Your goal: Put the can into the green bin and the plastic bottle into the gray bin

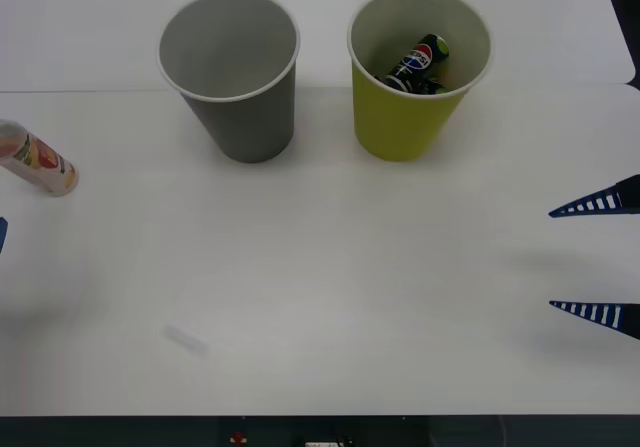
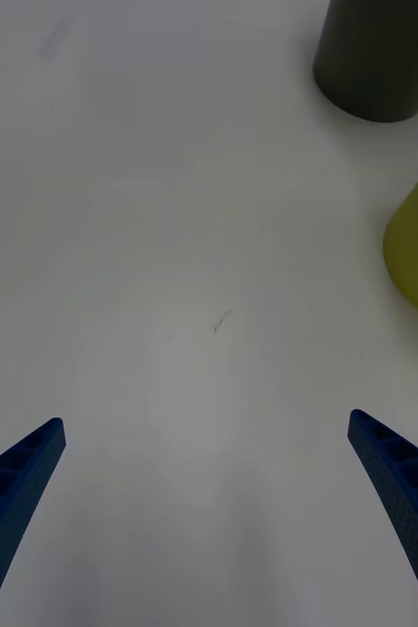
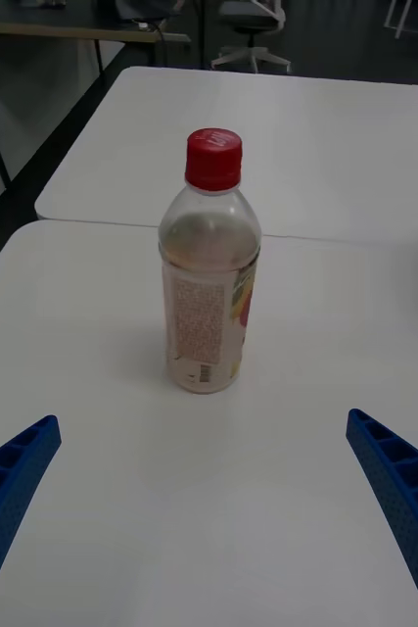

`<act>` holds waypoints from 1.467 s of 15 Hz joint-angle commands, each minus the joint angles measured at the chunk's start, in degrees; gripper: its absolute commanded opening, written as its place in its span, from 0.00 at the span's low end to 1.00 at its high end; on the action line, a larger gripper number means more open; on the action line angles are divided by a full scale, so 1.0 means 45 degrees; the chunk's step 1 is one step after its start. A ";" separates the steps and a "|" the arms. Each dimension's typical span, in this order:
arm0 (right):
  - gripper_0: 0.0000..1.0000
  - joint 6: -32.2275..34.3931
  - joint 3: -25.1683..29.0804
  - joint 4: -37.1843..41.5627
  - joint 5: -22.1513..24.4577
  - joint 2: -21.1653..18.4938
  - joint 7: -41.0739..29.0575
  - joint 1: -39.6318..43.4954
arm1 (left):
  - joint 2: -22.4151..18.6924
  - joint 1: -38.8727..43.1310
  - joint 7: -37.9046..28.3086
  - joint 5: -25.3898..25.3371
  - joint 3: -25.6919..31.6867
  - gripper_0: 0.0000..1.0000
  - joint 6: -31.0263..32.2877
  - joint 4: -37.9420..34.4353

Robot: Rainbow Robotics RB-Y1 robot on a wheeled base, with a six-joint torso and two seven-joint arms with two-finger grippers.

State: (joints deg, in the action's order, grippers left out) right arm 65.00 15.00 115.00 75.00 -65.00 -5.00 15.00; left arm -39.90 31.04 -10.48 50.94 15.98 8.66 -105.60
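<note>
Inside yellow-green tapered cup bin (image 1: 405,117): black Pepsi can (image 1: 418,64), first step done. Left of gray tapered cup bin (image 1: 240,107), well apart: clear red-capped plastic bottle (image 3: 209,265), upright on white counter (image 1: 330,297). Left tool (image 3: 209,509) spread wide, facing bottle, empty. Right tool (image 1: 600,257) spread, idle. Next: advance, close on bottle.

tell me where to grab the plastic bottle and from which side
Probably around its straight labelled body, below the red cap. The plastic bottle stands upright and apart on the table, and the open left gripper already faces it, so come in level from the side with a finger on each flank.
</note>
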 commanded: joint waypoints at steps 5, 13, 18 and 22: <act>1.00 0.0000 0.0000 0.0000 0.0000 0.0000 0.0001 0.0000 | 0.0858 -0.2600 0.2817 -0.0616 -0.0036 1.00 0.1064 0.2647; 1.00 0.0000 0.0000 0.0000 0.0000 0.0000 0.0001 0.0000 | 0.1327 -0.5744 0.6802 -0.2042 0.0120 1.00 0.4209 0.7041; 1.00 0.0000 0.0000 0.0000 0.0000 0.0000 0.0001 0.0000 | 0.1463 -0.7600 0.8833 -0.2745 0.0354 1.00 0.5107 0.9678; 1.00 0.0000 0.0000 0.0000 0.0000 0.0000 0.0001 0.0000 | 0.1444 -0.8459 0.8970 -0.2667 0.0374 1.00 0.5107 1.0616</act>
State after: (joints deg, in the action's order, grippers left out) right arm 65.00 15.00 115.00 75.00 -65.00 -5.00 15.00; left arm -33.39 -6.24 29.76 38.88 17.72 31.64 -58.71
